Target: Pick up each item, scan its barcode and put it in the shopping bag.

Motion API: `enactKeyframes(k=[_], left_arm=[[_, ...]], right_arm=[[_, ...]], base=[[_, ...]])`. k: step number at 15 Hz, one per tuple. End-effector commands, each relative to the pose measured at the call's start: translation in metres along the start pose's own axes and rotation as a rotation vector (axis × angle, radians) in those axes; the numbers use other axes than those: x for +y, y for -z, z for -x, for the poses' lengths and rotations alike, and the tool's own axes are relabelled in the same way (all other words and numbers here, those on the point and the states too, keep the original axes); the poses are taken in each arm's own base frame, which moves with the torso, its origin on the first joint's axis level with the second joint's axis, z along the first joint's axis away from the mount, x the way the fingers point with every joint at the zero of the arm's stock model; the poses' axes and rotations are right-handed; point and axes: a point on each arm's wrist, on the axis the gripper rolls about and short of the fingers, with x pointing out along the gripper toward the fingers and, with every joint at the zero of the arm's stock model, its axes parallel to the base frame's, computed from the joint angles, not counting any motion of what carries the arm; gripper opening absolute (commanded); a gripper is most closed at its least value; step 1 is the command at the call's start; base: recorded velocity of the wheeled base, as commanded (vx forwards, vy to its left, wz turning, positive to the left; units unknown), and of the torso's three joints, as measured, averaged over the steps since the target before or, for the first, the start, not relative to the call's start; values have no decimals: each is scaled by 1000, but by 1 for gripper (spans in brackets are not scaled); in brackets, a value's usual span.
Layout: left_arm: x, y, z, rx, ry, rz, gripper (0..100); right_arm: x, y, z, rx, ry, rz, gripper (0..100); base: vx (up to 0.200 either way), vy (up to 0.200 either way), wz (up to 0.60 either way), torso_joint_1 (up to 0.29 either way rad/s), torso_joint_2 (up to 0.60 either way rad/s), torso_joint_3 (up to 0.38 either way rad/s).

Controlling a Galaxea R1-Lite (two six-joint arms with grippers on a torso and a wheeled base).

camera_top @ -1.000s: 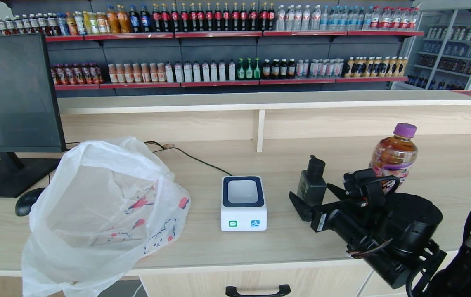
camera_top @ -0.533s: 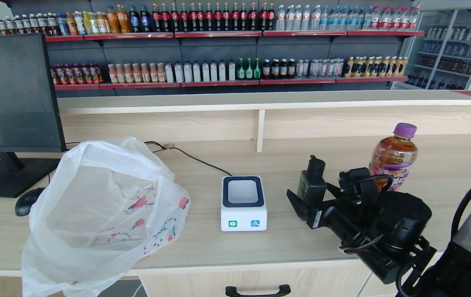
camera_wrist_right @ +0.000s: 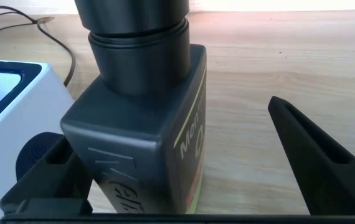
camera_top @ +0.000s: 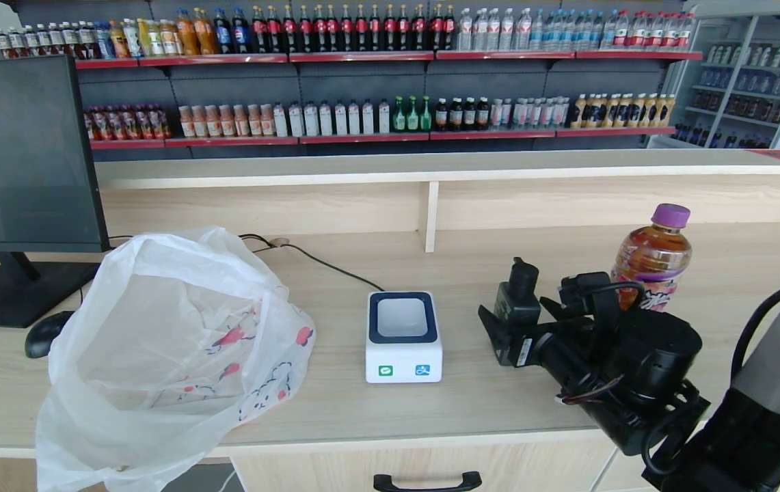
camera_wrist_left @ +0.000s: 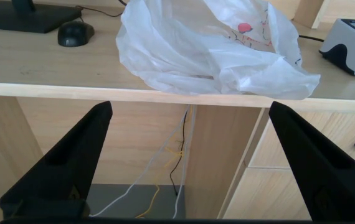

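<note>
Your right gripper (camera_top: 514,313) is open, dark grey bottle (camera_wrist_right: 143,143) between its fingers, beside the scanner (camera_top: 403,335). Left gripper (camera_wrist_left: 189,112) also open, in front of the counter (camera_wrist_left: 40,74), facing the shopping bag (camera_wrist_left: 196,43).

head camera: high, faces forward and down across the wooden counter (camera_top: 472,403). mid range, taking in everything from the counter's near edge to the drink shelves (camera_top: 362,58) far behind.

left wrist camera: out in front of the counter, about level with its top. faces the counter edge and the cabinet front (camera_wrist_left: 134,143) below it. shares with the head view the shopping bag (camera_top: 171,342), computer mouse (camera_top: 44,333), monitor base (camera_top: 17,290) and scanner (camera_top: 403,335).

right wrist camera: just above the countertop, very close to the dark grey bottle (camera_wrist_right: 140,143), facing along the wood. shares with the head view that bottle, the scanner's corner and the black cable (camera_top: 335,266).
</note>
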Motion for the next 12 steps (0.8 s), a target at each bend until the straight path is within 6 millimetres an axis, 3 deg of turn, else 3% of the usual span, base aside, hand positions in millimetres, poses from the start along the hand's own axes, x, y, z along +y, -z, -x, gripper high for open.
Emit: enactKeyframes(k=[1,12], left_arm=[[0,0,0,0,0,0,100],[0,0,0,0,0,0,100]], right_arm=[[0,-2,-2,-13,1,-3,100],[1,3,-6,-3,18,2,100]], base=[[0,0,0,0,0,0],[0,0,0,0,0,0]])
